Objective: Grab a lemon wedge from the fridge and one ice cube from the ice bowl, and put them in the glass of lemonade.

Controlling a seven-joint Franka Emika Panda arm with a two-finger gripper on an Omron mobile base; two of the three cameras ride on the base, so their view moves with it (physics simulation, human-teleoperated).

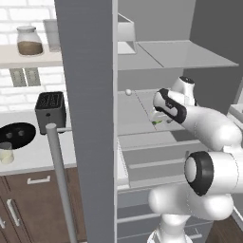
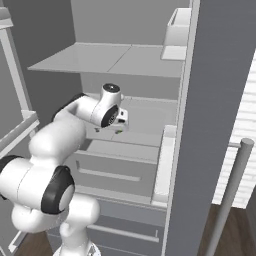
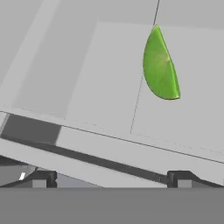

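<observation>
Inside the open fridge [image 2: 125, 60], the arm reaches over a middle shelf.
Its gripper [image 3: 111, 179] hangs just above the shelf with jaws spread wide and nothing between them; the lemon wedge [image 3: 161, 65] lies flat on the shelf close ahead, untouched. Outside on the counter, the ice bowl [image 1: 16, 134] sits beside the toaster [image 1: 50, 111], with the glass of lemonade [image 1: 5, 153] at its near edge.
</observation>
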